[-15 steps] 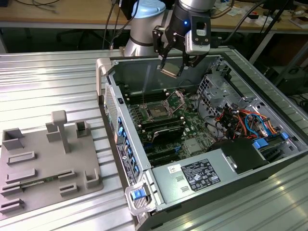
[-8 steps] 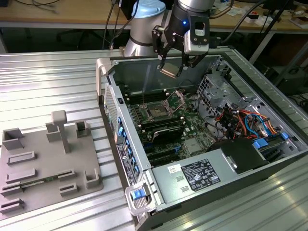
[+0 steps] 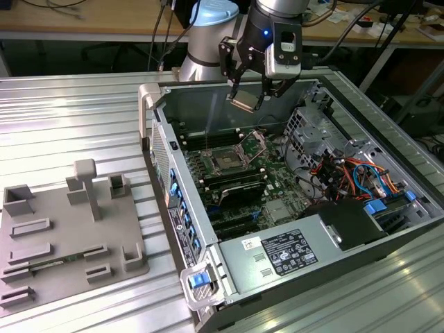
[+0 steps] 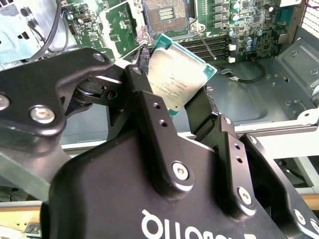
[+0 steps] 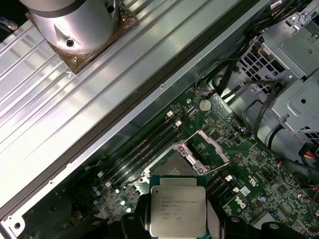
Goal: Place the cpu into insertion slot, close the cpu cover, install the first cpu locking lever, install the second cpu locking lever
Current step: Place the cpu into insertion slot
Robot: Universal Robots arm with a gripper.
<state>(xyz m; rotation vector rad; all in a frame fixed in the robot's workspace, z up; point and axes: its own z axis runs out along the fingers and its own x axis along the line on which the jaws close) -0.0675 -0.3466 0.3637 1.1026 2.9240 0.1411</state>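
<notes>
The exterior view looks steeply down on the insertion slot (image 3: 227, 161) from well off; both wrist views face it from above, nearer.

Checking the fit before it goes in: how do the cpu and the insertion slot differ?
The cpu hangs in the gripper above the green board; the insertion slot sits fixed in it. The cpu shows a dull silver top; the insertion slot has a dark centre inside a metal rim. The cpu is clamped at its edges; the insertion slot lies open, cpu cover raised. Both are square.
</notes>
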